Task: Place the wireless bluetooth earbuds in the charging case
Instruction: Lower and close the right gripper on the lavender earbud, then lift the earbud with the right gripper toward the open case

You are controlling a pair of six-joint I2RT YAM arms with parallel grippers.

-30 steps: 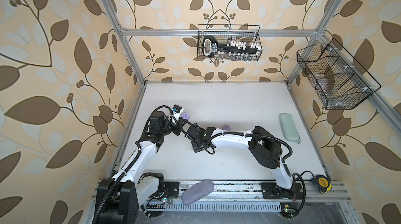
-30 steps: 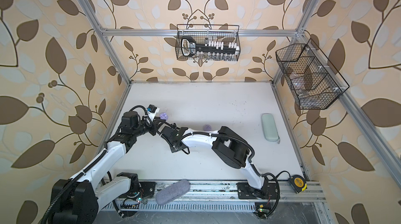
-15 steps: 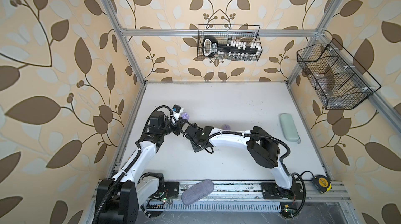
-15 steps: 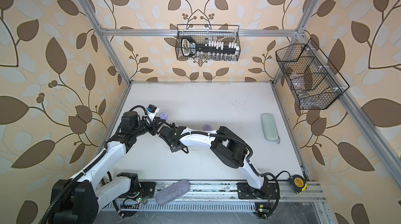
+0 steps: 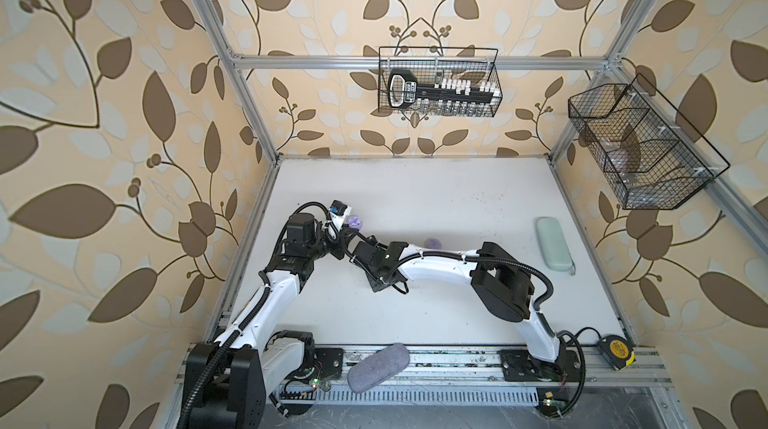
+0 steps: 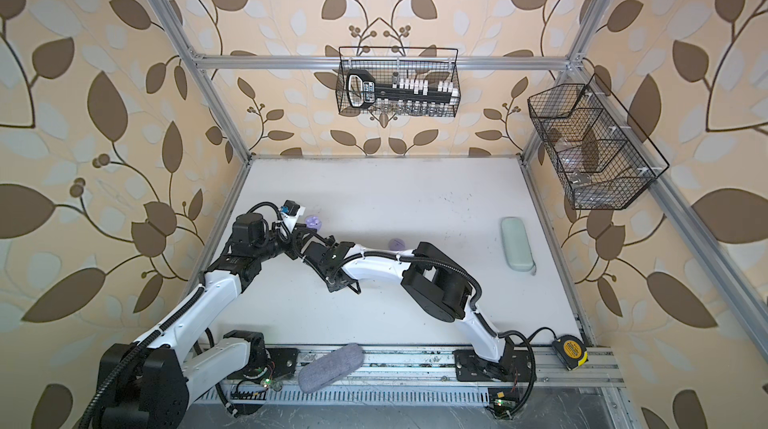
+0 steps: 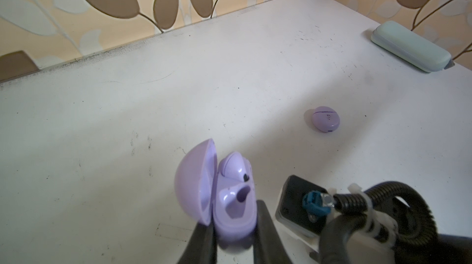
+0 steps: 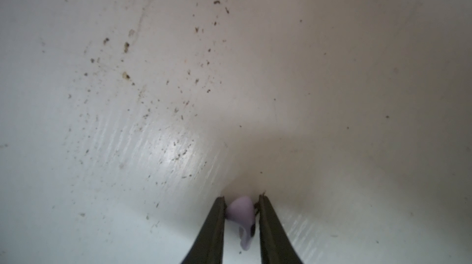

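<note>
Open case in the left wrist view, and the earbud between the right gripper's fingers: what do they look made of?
The open case looks like hard moulded plastic in lavender. It is glossy inside, where the empty socket shows bright highlights, and more satin outside. The earbud is likely the same kind of plastic, smooth and pale lavender. The close view is blurred, so its finish is uncertain.

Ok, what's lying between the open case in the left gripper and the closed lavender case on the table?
Nothing. In the left wrist view the table between the open case and the closed case is bare, only lightly scuffed.
</note>
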